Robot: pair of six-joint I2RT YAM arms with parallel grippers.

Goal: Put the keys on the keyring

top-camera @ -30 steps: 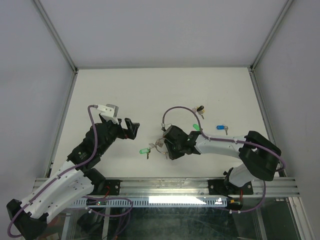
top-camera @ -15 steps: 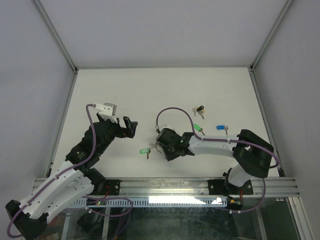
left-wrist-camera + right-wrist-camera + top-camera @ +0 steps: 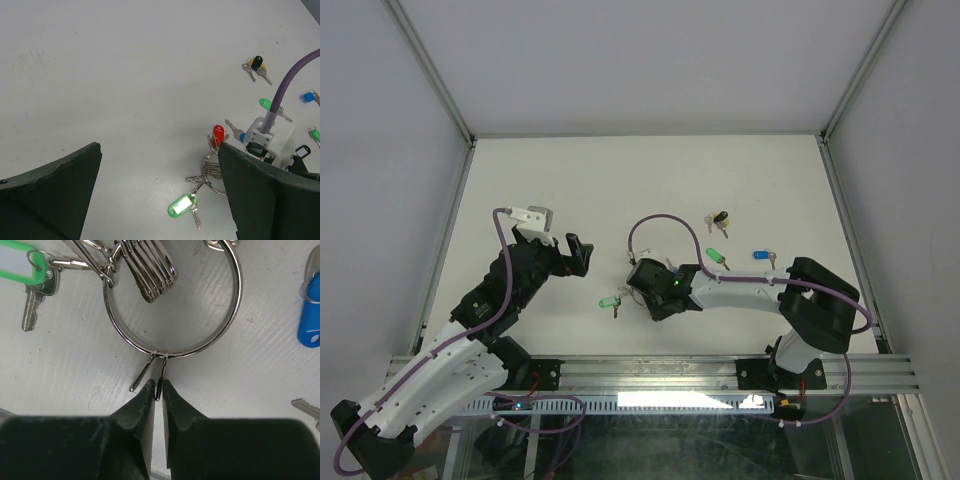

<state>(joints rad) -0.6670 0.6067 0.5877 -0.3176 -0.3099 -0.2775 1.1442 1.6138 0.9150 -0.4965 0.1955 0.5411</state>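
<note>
White bench (image 3: 620,180) — right arm (image 3: 740,290) stretched low along its near side; left pincer (image 3: 160,200) gapes wide, empty. The right pincer (image 3: 159,390) is all but closed, nipping one wire prong of the keyring (image 3: 175,355) — thin silver loop, flat on the bench's front middle. A green-tagged key (image 3: 20,262) links to it; a blue-capped key (image 3: 312,315) lies just beside.

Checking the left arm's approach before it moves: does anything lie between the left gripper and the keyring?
Nothing visible does. Only bare table lies between the open left gripper and the keyring. The right gripper is shut on the ring's wire end from the opposite side, not across that path.
</note>
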